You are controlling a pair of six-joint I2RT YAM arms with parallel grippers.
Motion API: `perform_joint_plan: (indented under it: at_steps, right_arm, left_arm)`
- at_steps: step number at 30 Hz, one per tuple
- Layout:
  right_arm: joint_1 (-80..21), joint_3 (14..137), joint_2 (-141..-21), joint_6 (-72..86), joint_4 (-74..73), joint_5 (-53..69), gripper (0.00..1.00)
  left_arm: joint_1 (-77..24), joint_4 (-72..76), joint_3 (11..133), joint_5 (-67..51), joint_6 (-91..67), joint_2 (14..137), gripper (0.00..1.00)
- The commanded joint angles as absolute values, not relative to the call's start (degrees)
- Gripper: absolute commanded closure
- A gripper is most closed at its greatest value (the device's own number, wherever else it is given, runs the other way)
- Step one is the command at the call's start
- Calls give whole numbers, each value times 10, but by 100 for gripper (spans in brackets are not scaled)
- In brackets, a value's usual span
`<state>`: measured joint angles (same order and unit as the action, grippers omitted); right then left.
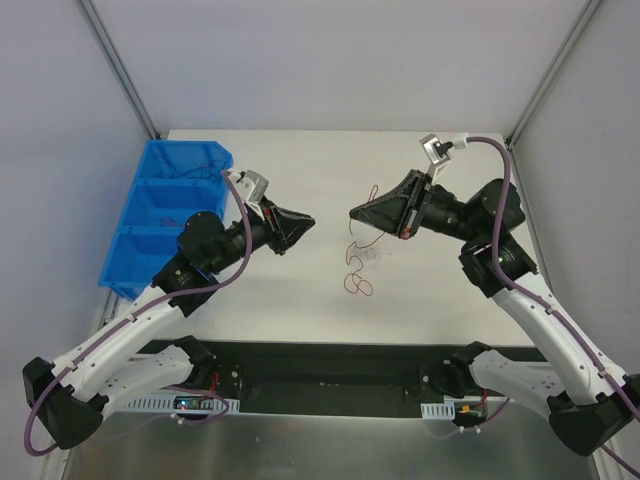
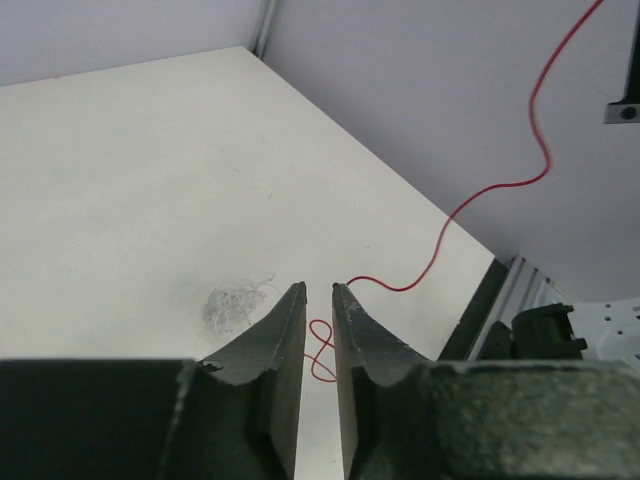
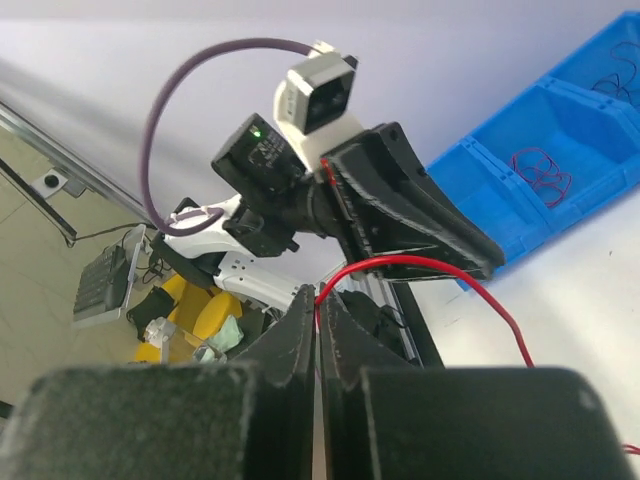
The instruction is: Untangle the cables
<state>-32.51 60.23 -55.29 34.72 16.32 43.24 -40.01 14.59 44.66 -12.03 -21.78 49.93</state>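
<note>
Ana: From the top, where are the cables?

Ben: One hangs from the right gripper, with a curly end. The left gripper and the right gripper point at each other above the table.

Ana: What does the left wrist see?

Ben: Its fingers are close together. A red wire comes out right at their tips and goes up and away. I think it is loose there. A pale clump lies on the table near by.

Ana: And the right wrist?

Ben: Those fingers are pressed tight on the same red wire. Far off, the blue bin has red loops in one box.

Ana: So how far along is it?

Ben: I think some wires are sorted. One is held at one spot, ready to pull free. That wire is left to do.
</note>
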Motion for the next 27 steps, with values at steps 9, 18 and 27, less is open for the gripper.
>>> perform_joint_plan:
  at_steps: [9, 18, 27]
  right_arm:
    - [-326, 642, -558, 417, 212, 467, 99]
    - [-327, 662, -559, 444, 235, 461, 99]
    - [-327, 636, -542, 338, 152, 410, 93]
  left_arm:
    - [-394, 213, 514, -404, -145, 645, 1]
    - [-398, 205, 561, -433, -168, 775, 29]
    - [-388, 108, 556, -355, -142, 729, 100]
